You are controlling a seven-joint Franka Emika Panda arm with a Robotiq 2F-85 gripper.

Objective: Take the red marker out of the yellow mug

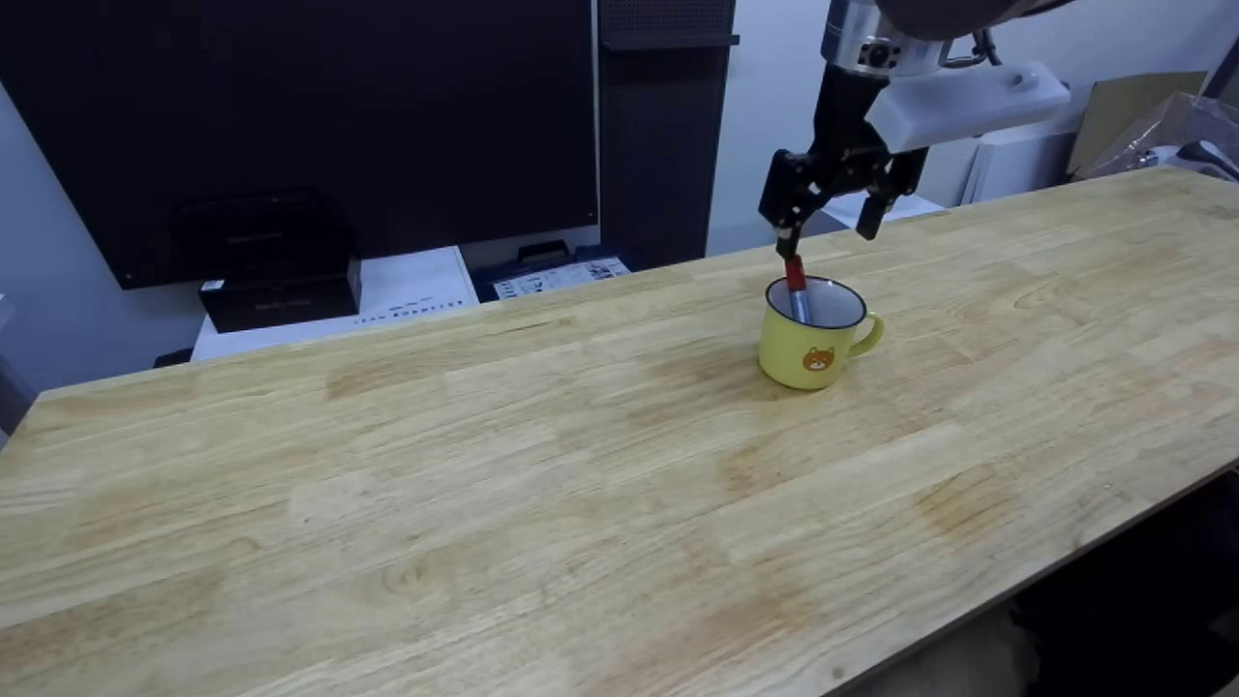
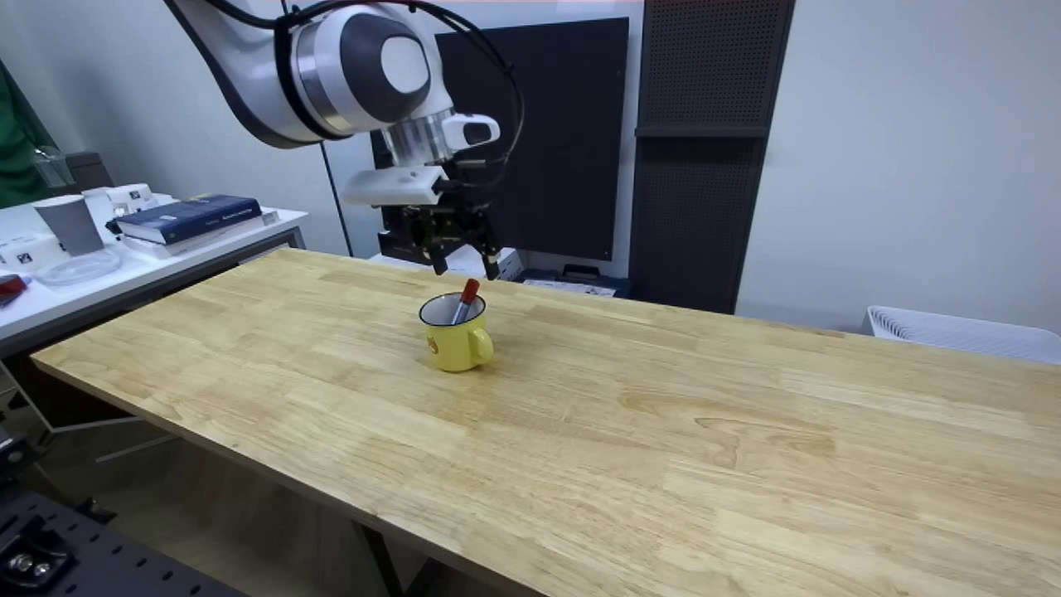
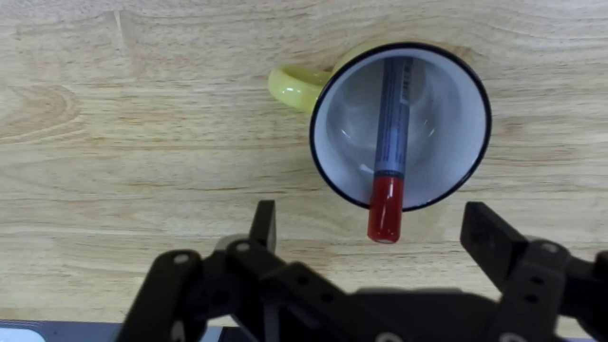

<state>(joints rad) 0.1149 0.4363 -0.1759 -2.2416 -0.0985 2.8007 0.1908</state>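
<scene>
Well, the gripper [image 1: 827, 235] is hanging above the yellow mug [image 1: 808, 343], fingers [image 3: 262, 225] standing wide apart. In the wrist view, the red marker [image 3: 391, 147] is leaning inside, its cap crossing the rim near six o'clock.

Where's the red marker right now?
In the wrist view, the red marker leans in the yellow mug, right of its handle. Both exterior views show the gripper above it.
</scene>
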